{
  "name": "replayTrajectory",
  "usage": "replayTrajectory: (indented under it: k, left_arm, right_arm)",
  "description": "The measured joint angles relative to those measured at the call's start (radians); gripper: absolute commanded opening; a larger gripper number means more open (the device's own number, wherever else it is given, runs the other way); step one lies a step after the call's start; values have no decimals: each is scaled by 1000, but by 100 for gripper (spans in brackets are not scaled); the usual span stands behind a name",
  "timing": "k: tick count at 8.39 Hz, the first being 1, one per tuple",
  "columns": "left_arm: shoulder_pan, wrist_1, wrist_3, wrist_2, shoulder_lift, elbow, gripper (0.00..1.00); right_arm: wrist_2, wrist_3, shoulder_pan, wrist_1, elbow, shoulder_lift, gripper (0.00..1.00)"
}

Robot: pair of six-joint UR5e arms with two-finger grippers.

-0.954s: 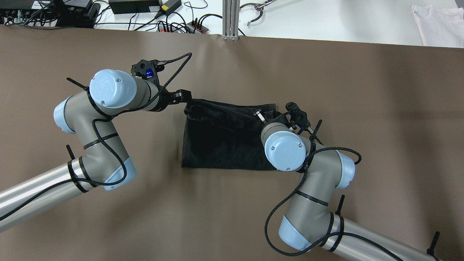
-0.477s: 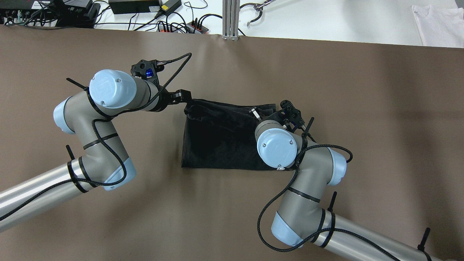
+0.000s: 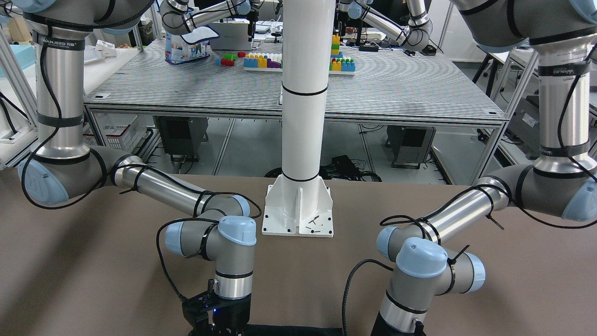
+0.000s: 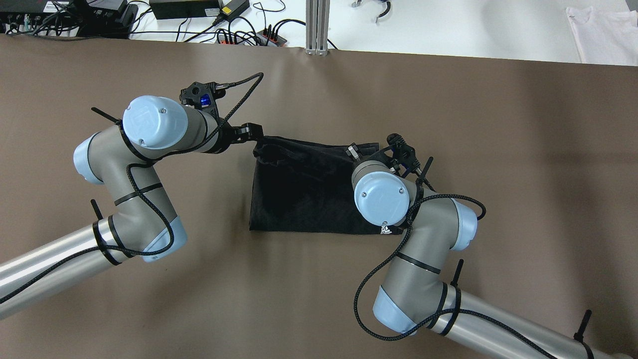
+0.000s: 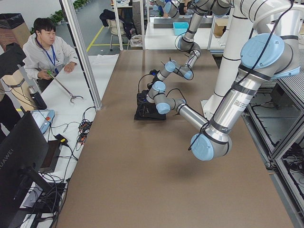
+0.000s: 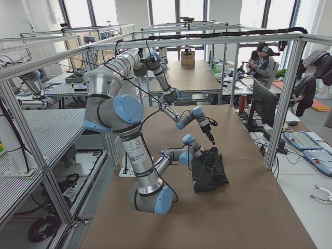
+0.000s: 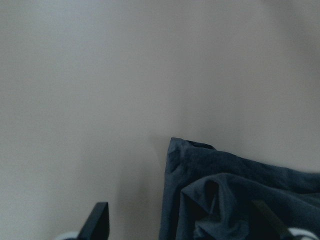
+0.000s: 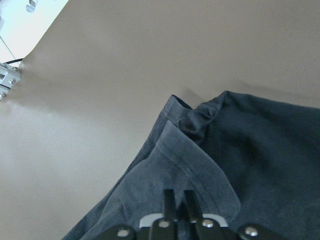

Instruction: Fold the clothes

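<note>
Closing above the black garment, right gripper (image 8: pixel 178 197); left gripper (image 7: pixel 181 216) spread over its corner; brown table (image 4: pixel 448 109) stretches wide beyond.

One black garment (image 4: pixel 299 194), two arms (image 4: pixel 149 164) (image 4: pixel 413 234), two tools (image 4: pixel 255 133) (image 8: pixel 179 199), one white pole (image 3: pixel 303 93).

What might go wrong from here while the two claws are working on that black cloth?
The left gripper is open above a bunched corner of the black garment; closing may grab several layers, or miss.
The right gripper looks shut on a thin flap near the hem, which could slip out when pulled.
The garment's far edge is rumpled, so the fold may come out crooked.
</note>
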Motion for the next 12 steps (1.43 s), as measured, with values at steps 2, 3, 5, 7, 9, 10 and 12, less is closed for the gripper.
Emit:
replayTrajectory:
  k: [2,3,5,7,9,10,12]
  left_arm:
    - [0,0,-1,1,2,-3,100]
    - [0,0,-1,2,8,-10,100]
    - [0,1,-1,2,41,-48,100]
    - [1,1,-1,1,64,-73,100]
    - [1,1,0,1,76,-79,100]
    - [2,0,-1,1,83,-81,100]
    - [4,0,-1,-1,103,-104,100]
  right_arm:
    - [1,-15,30,2,-75,50,0]
    - [2,-23,48,13,-148,95,0]
    - [2,-47,78,71,-254,143,0]
    - [2,-74,97,93,-283,158,63]
    - [-3,-82,112,95,-289,170,92]
    - [-4,-80,126,91,-287,186,92]
    - [53,-83,145,65,-255,205,93]
